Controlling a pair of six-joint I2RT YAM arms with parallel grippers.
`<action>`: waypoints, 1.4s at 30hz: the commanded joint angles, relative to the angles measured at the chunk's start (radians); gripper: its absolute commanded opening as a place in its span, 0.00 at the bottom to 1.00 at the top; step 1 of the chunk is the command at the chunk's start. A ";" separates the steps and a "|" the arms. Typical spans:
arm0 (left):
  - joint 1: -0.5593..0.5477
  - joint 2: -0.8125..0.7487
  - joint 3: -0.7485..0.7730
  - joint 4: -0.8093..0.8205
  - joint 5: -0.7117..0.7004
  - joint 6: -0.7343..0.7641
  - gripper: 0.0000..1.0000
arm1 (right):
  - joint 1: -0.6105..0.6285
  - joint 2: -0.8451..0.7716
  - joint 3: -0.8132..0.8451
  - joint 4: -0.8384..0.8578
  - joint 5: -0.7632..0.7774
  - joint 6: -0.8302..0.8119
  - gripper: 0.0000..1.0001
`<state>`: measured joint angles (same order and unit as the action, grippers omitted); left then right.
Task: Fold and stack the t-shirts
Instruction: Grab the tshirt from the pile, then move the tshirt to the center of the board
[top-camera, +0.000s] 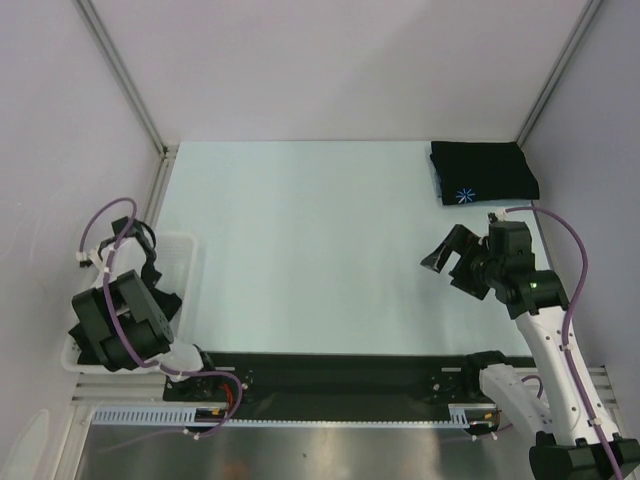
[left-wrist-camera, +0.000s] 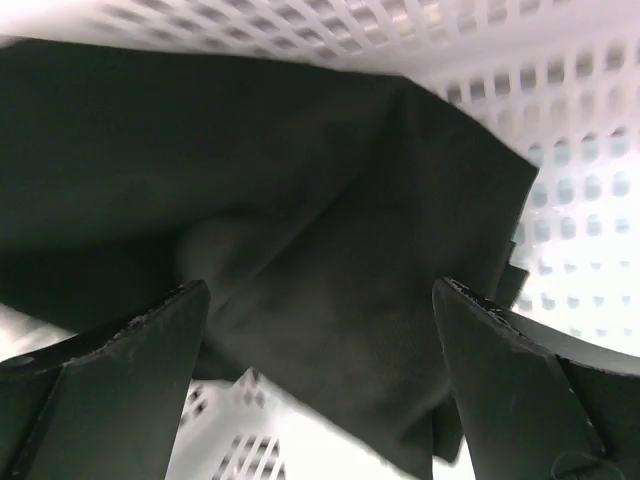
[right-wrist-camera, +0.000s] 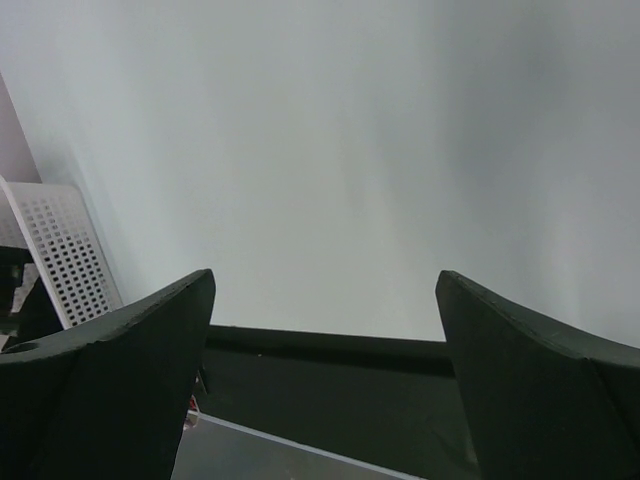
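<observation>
A crumpled black t-shirt lies in the white mesh basket. My left gripper hangs just above it, open, one finger on each side of the cloth and nothing pinched. From above, the left arm covers most of the basket. A folded black t-shirt with a light-blue starburst logo rests at the table's far right corner. My right gripper hovers open over the bare table, near side of that shirt, with nothing between its fingers.
A black strip runs along the table's near edge between the arm bases. The basket stands against the left edge. Metal frame posts and pale walls close in the table on three sides.
</observation>
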<state>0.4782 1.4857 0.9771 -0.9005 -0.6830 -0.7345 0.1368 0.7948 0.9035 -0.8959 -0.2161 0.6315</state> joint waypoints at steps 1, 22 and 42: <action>0.019 -0.030 -0.112 0.337 0.141 0.190 1.00 | 0.000 -0.009 0.012 0.008 0.021 -0.013 1.00; -0.237 -0.402 0.069 0.294 0.431 0.113 0.00 | 0.003 -0.016 -0.055 0.046 -0.029 0.074 1.00; -1.085 -0.544 0.035 0.350 0.628 0.032 0.55 | 0.107 0.070 -0.129 0.136 -0.140 0.028 1.00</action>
<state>-0.4927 0.8787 1.0260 -0.5629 -0.0841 -0.6903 0.2119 0.8310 0.8135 -0.8181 -0.3061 0.6945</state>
